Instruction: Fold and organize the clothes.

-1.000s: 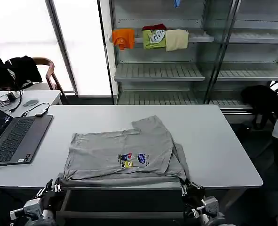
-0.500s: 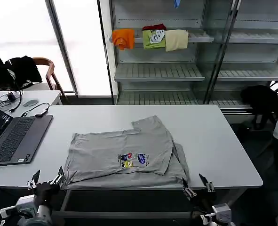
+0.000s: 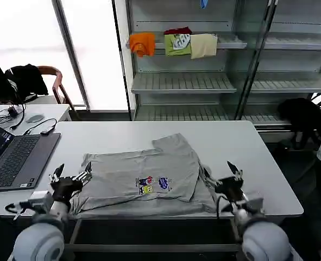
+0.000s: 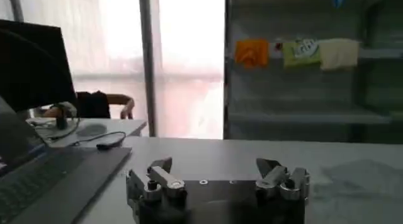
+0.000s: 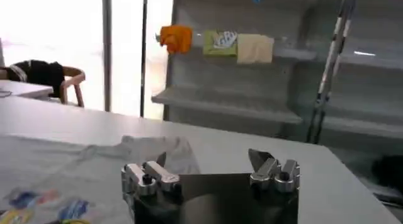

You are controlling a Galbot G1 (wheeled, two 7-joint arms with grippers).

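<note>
Fingers of both grippers stand wide apart and hold nothing. Left gripper (image 3: 70,176) hangs well above the table's near left area, at the left edge of the grey shirt (image 3: 149,176); right gripper (image 3: 232,179) hangs at the shirt's right edge, beside the bunched sleeve. Shirt lies partly folded on the white table (image 3: 247,147), print (image 3: 152,185) facing up, one flap turned over toward the far side. Its long axis runs left to right across the table, so the cloth lies between the two grippers, inward from each. Each arm is nearest its own end of the near hem; the laptop (image 3: 16,157) sits just outside the left gripper. Judged from this layout, a paired grasp of the far left corner and far right sleeve would suit the next fold, each gripper closing inward and downward
</note>
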